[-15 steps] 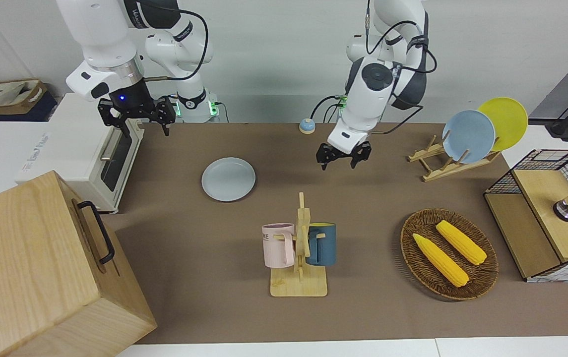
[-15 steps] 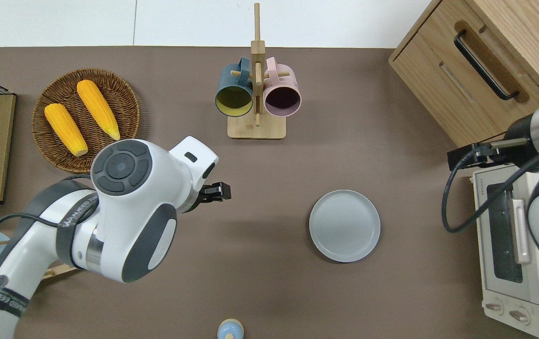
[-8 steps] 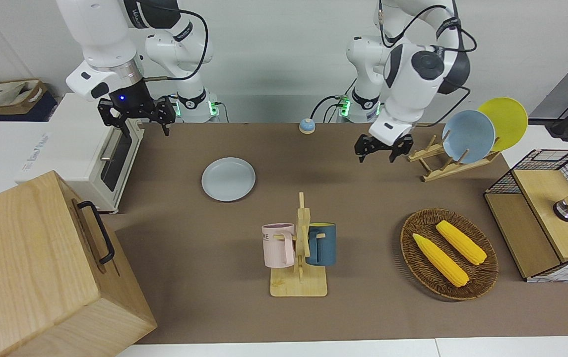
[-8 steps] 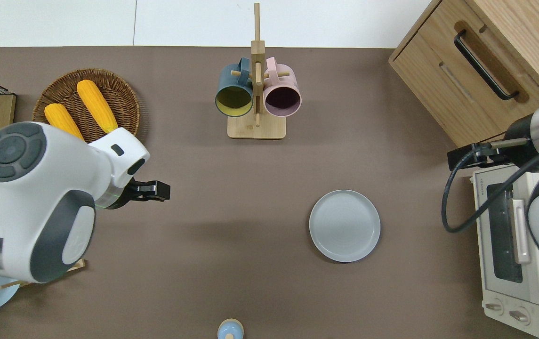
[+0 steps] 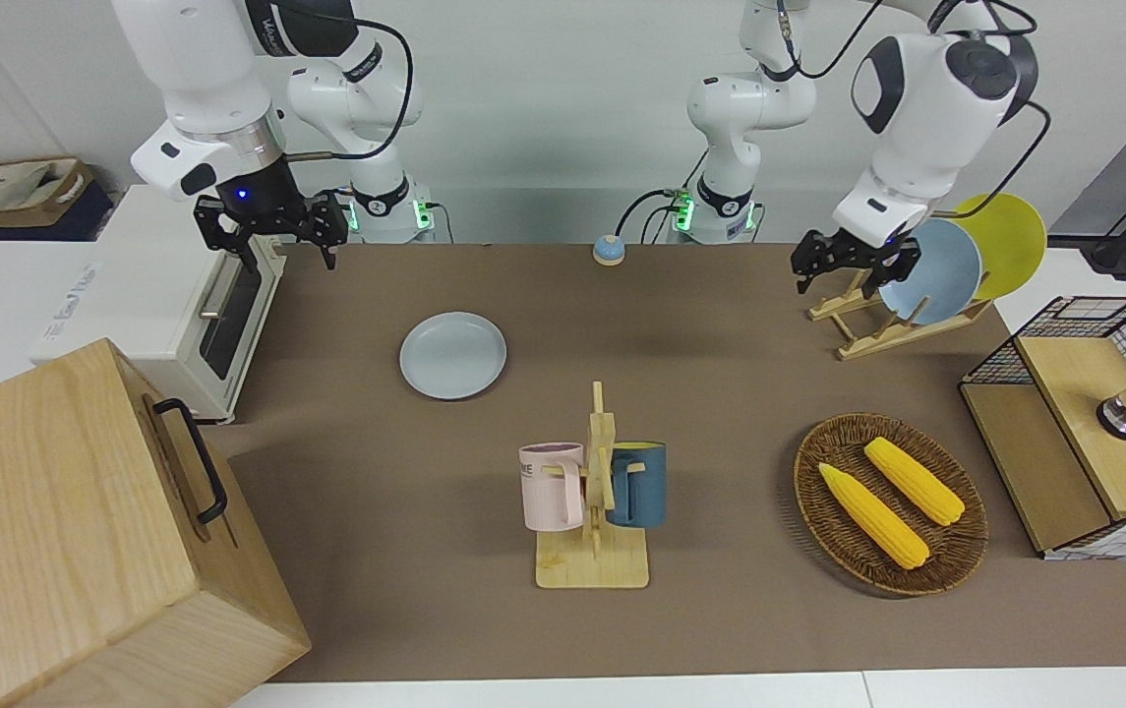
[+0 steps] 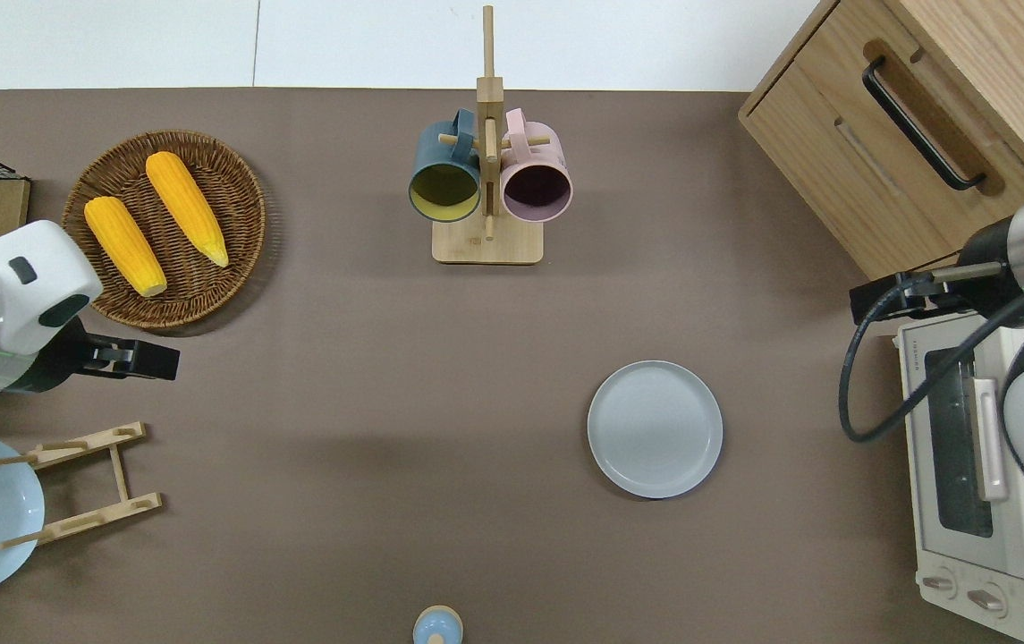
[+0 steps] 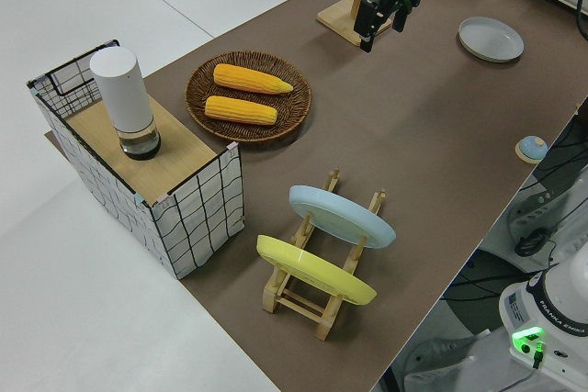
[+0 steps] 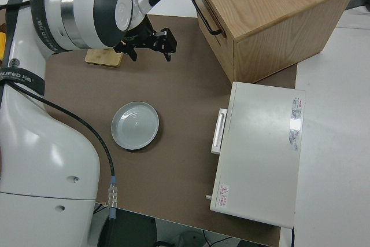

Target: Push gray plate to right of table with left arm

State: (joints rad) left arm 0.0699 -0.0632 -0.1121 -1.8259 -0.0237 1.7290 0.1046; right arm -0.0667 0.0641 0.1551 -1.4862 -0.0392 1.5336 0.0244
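The gray plate (image 5: 452, 355) lies flat on the brown table (image 5: 720, 354), toward the right arm's end, near the toaster oven; it also shows in the overhead view (image 6: 655, 428), the left side view (image 7: 491, 39) and the right side view (image 8: 135, 125). My left gripper (image 5: 843, 280) (image 6: 167, 362) is open and empty, up in the air over the table between the wicker basket and the plate rack, well away from the plate. It also shows in the left side view (image 7: 377, 27). My right arm is parked, its gripper (image 5: 272, 241) open and empty.
A mug rack (image 5: 594, 501) with a pink and a blue mug stands mid-table. A wicker basket (image 5: 956, 551) holds two corn cobs. A wooden rack (image 5: 853, 329) holds a light-blue and a yellow plate. A wire-grid shelf (image 5: 1064, 433), toaster oven (image 5: 179, 305), wooden cabinet (image 5: 61, 531) and small bell (image 5: 608, 250) stand around.
My left arm has swung away from the table's middle toward its own end and risen. The gray plate and the right arm have not moved.
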